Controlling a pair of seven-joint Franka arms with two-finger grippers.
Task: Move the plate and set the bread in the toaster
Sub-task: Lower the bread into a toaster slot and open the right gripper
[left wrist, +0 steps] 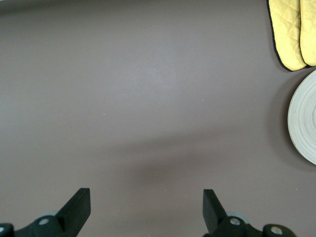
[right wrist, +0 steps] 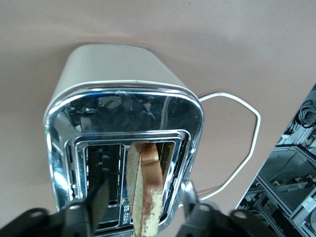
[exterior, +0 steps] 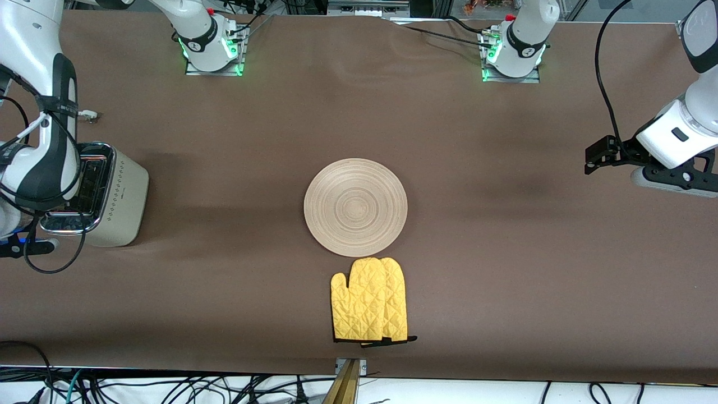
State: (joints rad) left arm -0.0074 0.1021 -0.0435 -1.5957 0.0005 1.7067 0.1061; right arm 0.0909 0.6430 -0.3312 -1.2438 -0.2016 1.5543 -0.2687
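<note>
Yellow mitts [exterior: 370, 300] lie nearest; right claw [right wrist: 143, 202] released over bread [right wrist: 146, 190] in toaster [right wrist: 123, 148]; left claw [left wrist: 146, 207] released.

No text, label, brand, number or sign can be read on anything here.

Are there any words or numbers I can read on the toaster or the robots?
None can be read.
The toaster side bears only a dotted pattern and a small dark mark, too small to read.
The arm bases carry small round marks, too blurred to read.
The plate and mitts bear no text.
</note>
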